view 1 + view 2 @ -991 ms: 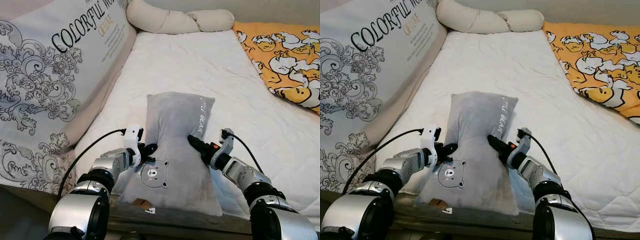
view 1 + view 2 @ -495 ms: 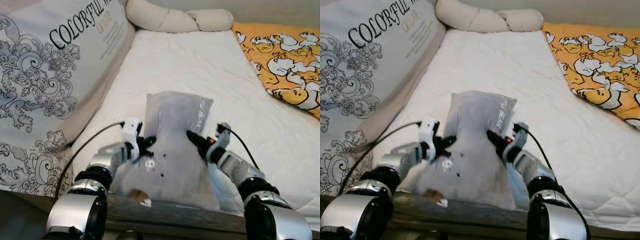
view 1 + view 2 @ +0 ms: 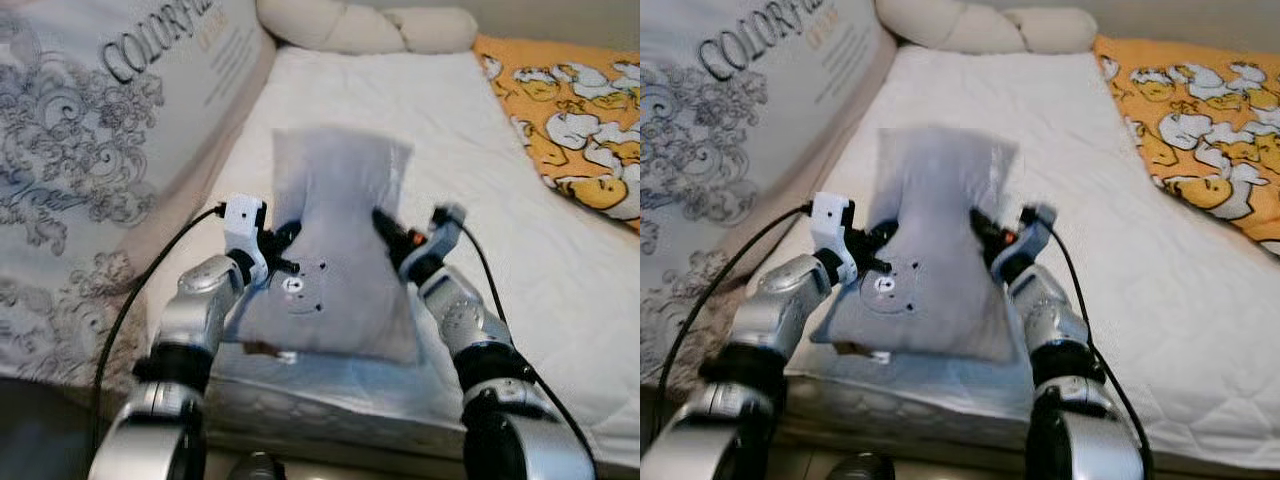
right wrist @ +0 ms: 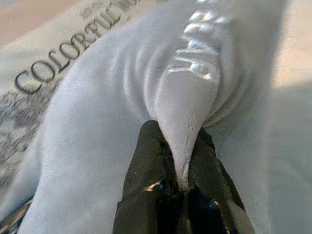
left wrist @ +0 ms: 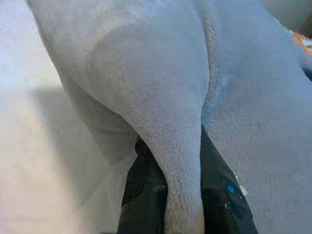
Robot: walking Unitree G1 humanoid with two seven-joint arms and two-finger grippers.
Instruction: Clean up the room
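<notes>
A grey pillow (image 3: 335, 250) with a small bear face printed near its lower end is held up off the white mattress (image 3: 420, 110), tilted with its top edge toward the far end of the bed, and it casts a shadow on the sheet beneath its near edge. The left gripper (image 3: 283, 247) pinches the pillow's left side, its two black fingers (image 5: 141, 195) closed on a fold of the plush fabric. The right gripper (image 3: 385, 225) pinches the pillow's right side the same way, its jaws nipped tight on a ridge of cloth just below the pale lettering printed along that edge. Left of the pillow, a large cushion (image 3: 90, 150) with grey scroll patterns and the word "COLORFUL" leans along the side of the mattress. Beyond the pillow, at the head of the bed, lies a long cream bolster (image 3: 365, 30). To the pillow's right, well apart from it, an orange blanket (image 3: 580, 120) printed with white ducks covers the far corner of the mattress.
</notes>
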